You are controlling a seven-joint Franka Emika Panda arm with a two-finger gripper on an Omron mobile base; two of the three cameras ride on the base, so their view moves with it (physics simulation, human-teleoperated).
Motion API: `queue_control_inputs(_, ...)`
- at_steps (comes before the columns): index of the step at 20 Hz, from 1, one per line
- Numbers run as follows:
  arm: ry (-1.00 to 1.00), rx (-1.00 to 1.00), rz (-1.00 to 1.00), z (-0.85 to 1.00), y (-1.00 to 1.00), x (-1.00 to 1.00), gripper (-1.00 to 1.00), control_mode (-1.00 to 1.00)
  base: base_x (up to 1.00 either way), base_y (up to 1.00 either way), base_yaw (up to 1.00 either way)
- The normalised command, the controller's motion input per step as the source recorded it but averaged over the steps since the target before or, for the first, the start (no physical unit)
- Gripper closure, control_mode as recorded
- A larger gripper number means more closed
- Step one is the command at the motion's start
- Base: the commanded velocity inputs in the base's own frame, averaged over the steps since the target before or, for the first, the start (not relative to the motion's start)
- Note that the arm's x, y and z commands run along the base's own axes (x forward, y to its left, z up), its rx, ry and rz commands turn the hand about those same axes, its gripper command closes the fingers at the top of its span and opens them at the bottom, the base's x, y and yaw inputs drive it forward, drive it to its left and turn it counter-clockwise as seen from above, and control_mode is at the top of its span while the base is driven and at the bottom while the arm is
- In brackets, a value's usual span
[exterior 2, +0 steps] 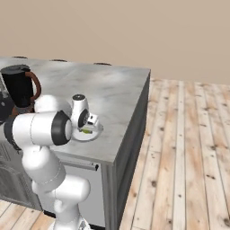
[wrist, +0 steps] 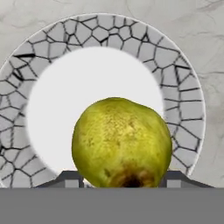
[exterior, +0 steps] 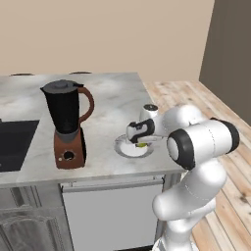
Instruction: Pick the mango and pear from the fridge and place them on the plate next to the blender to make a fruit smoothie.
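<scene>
My gripper point(exterior: 140, 140) hangs just above the small white plate point(exterior: 122, 148) on the marble counter, to the right of the blender point(exterior: 66, 122). The jaws are shut on a green pear point(wrist: 120, 142); a dark fingertip point(wrist: 70, 178) flanks it on each side. In the hand view the pear sits over the near half of the plate, whose cracked grey rim point(wrist: 175, 65) rings a white centre. From the right base view a sliver of the pear point(exterior 2: 85, 131) shows under the hand, over the plate point(exterior 2: 95, 131). The mango and the fridge are out of view.
A dark recessed panel point(exterior: 14, 142) lies in the counter left of the blender. The counter's front edge runs just below the plate, and its right end point(exterior 2: 134, 121) drops to a wooden floor point(exterior 2: 188, 148). Bare marble point(exterior: 117, 95) stretches behind the plate.
</scene>
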Motion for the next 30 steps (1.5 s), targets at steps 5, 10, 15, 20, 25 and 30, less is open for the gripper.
queue_control_inputs(5,-0.02,-0.07,0.02,-0.24,0.00,0.32,-1.00,-1.00,0.00,0.00,0.00)
queue_control_inputs(10,-0.10,0.00,0.00,0.02,0.00,-0.08,-1.00,-1.00,0.00,0.00,0.00)
queue_control_inputs(15,-0.19,-0.04,0.00,0.91,0.00,-0.66,-1.00,-1.00,0.00,0.00,0.00)
queue_control_inputs(20,-0.16,-0.01,0.00,1.00,0.00,-1.00,-1.00,-1.00,0.00,0.00,0.00)
queue_control_inputs(25,-0.10,0.00,0.01,1.00,0.00,-1.00,-1.00,-1.00,0.00,0.00,0.00)
queue_control_inputs(30,-0.08,0.05,0.02,1.00,-0.01,-1.00,-1.00,-1.00,0.00,0.00,0.00)
